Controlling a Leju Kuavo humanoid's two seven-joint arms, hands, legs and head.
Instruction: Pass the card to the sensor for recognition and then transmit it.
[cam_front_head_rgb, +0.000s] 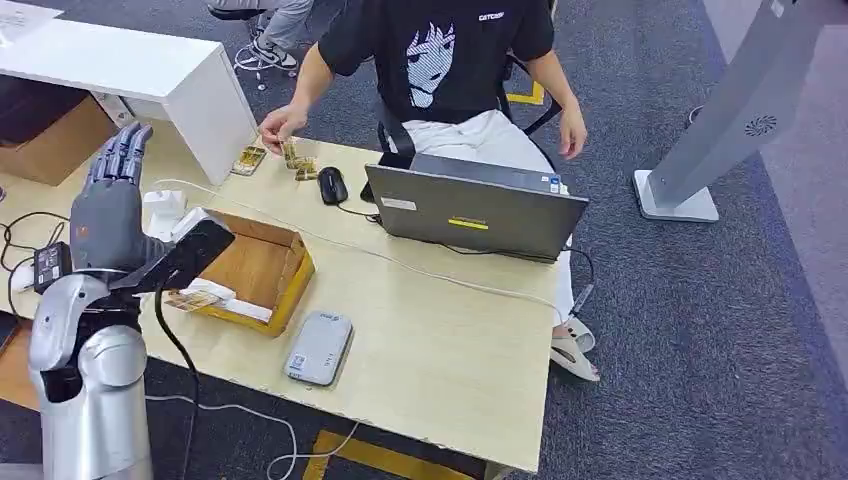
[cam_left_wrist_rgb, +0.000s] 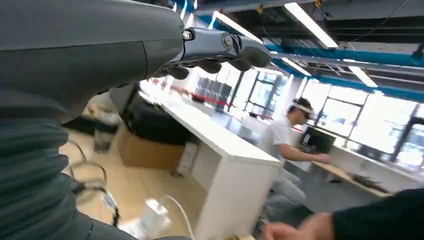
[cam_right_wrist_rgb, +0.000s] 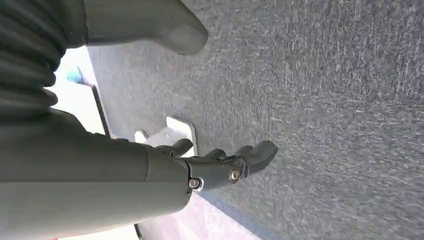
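Two grey robot hands empty, left hand (cam_front_head_rgb: 108, 205) raised, fingers straight and apart, beside open cardboard box (cam_front_head_rgb: 262, 268) on wooden table (cam_front_head_rgb: 440, 350), right hand (cam_right_wrist_rgb: 220, 162) loosely spread above grey carpet (cam_right_wrist_rgb: 325, 100).

Head view high above the desk (cam_front_head_rgb: 440, 340); wrist views close behind hands.

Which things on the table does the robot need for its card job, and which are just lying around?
For the job:
cards under the person's hand
grey card reader
cardboard box
robot's left hand, raised and empty

Just lying around:
laptop
mouse
white cable
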